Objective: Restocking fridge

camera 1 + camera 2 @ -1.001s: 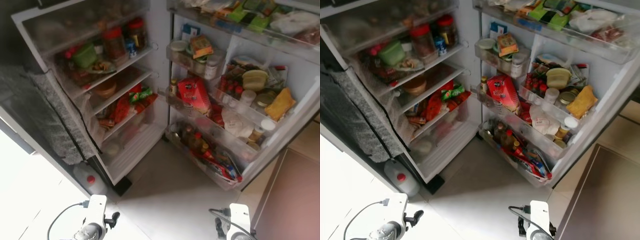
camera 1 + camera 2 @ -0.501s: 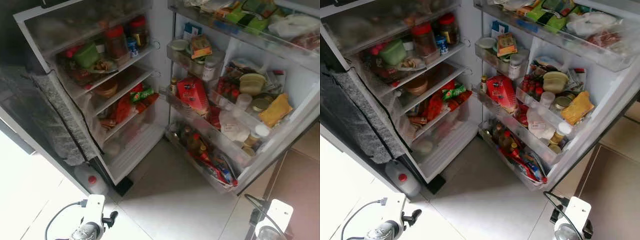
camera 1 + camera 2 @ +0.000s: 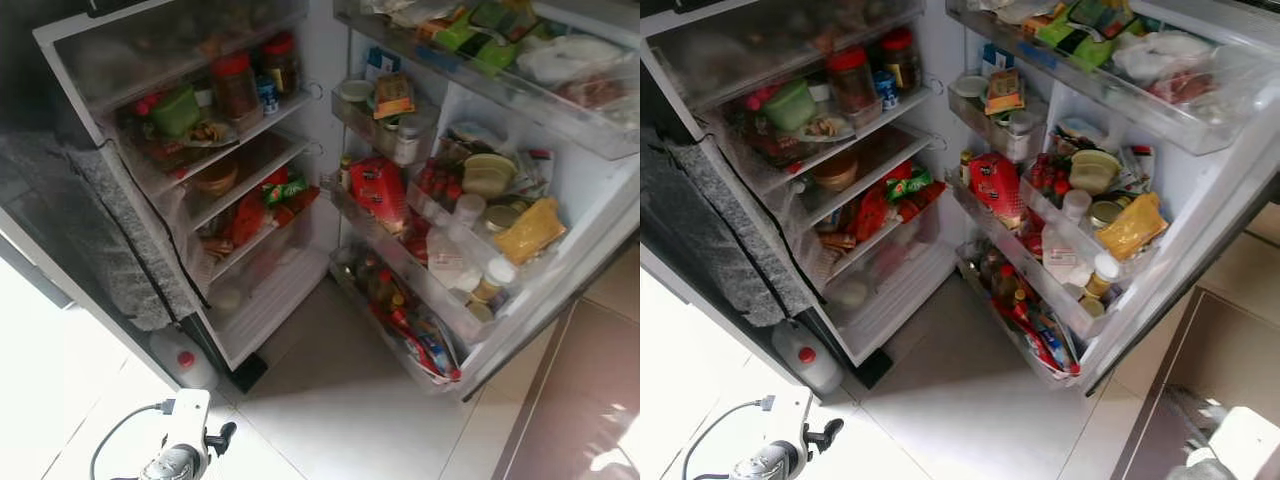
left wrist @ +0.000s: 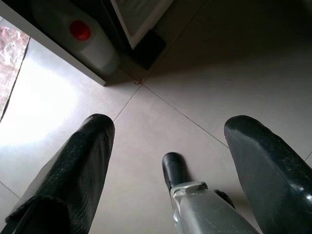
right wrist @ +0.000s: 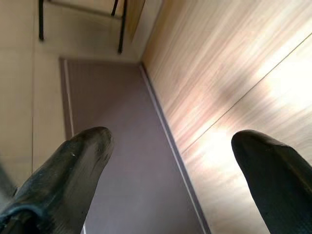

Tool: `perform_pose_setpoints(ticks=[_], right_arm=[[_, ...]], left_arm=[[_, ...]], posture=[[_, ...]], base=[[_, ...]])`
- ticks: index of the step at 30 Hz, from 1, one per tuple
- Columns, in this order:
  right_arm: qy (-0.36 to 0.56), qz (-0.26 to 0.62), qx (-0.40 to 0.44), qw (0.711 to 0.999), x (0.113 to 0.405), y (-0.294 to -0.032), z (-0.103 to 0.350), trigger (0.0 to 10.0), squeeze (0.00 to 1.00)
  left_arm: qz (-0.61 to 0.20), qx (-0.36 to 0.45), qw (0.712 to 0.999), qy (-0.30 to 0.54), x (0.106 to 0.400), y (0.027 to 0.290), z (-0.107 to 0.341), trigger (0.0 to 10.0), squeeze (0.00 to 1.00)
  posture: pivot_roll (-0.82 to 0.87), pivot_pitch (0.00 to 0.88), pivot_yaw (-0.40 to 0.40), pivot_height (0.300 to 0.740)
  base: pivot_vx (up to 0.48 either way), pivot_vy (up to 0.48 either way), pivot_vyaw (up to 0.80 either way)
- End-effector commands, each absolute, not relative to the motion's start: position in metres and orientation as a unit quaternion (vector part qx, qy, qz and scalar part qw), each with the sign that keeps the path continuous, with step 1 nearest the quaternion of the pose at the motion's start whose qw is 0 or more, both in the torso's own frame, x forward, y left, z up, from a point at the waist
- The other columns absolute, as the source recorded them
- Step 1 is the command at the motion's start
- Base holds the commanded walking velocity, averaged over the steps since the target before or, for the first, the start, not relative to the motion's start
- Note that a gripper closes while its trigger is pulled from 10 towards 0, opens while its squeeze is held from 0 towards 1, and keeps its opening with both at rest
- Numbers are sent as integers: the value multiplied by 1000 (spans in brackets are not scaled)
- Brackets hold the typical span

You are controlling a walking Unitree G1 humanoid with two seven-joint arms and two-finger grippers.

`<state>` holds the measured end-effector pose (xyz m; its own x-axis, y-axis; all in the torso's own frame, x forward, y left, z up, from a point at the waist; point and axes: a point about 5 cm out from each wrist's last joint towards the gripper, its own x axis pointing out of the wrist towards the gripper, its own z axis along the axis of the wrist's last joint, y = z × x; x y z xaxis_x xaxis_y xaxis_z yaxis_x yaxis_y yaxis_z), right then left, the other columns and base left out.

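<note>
At far left, a grey cloth [image 3: 120, 250] is seen draped over the edge of the open fridge [image 3: 320, 60], and a white jug with a red cap [image 3: 183, 358] stands on the tiled floor [image 3: 340, 400] just below it, beside the fridge's bottom corner. Low in front of the jug, the left gripper [image 4: 170, 161] is held above the tiles with its two black fingers [image 4: 78, 165] spread wide and nothing between them; the jug's red cap is visible beyond them in the left wrist view.

Inside the fridge body, two red-lidded jars [image 3: 235, 85] and a green container [image 3: 178, 108] are set on the upper shelf, a brown bowl [image 3: 212, 178] on the shelf beneath, and red and green packets [image 3: 265, 200] on the shelf below that.

To the right, the door [image 3: 560, 270] stands open with its racks crowded: a red carton [image 3: 380, 190] in the middle rack, small red-capped bottles [image 3: 435, 182] and a yellow packet [image 3: 530, 230] beside it, and more bottles [image 3: 385, 285] in the lowest rack.

At far right, the right gripper [image 5: 170, 165] is pointed away from the fridge toward a wooden panel [image 5: 234, 73] and a brown mat [image 5: 117, 146], its fingers [image 5: 73, 165] well apart and empty.
</note>
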<state>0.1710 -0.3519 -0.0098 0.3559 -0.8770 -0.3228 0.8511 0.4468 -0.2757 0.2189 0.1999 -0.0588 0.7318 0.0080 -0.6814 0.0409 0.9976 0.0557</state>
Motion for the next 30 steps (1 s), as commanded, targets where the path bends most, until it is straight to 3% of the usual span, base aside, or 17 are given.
perform_pose_setpoints(ticks=[1,4,8,10,14,17,20,24,28,30], right_arm=[[203,-537,-31,818,171,-356,-5,10000,0],[181,-536,-42,823,177,-362,4,10000,0],[151,-479,-97,859,196,-366,23,10000,0],[138,-471,-111,864,199,-370,30,10000,0],[125,-488,-108,857,198,-383,41,10000,0],[100,-518,-157,835,194,-398,58,10000,0],[92,-529,-151,830,193,-402,63,10000,0],[60,-494,-124,859,209,-395,72,10000,0],[38,-507,-106,855,213,-404,87,10000,0],[43,-477,-42,877,220,-407,88,10000,0]], left_arm=[[-1,34,926,377,213,204,-62,10000,0],[-2,34,925,377,213,203,-62,10000,0],[6,43,920,390,205,209,-66,10000,0],[14,41,919,392,202,213,-67,10000,0],[22,41,916,398,196,218,-69,10000,0],[23,47,913,404,191,220,-71,10000,0],[25,47,913,405,190,221,-71,10000,0],[25,46,913,405,190,221,-72,10000,0],[22,45,913,404,192,219,-71,10000,0],[21,45,914,403,192,219,-71,10000,0]], posture=[[-70,58,38,740],[-73,54,40,740],[-78,46,43,740],[-78,46,43,740],[-81,44,41,740],[-79,39,40,740],[-83,41,42,740],[-85,45,46,740],[-87,51,47,740],[-91,53,47,740]], base=[[0,0,0],[0,0,0],[0,0,0],[0,0,0],[0,0,0],[0,0,0],[0,0,0],[0,0,0],[0,0,0],[0,0,0]])
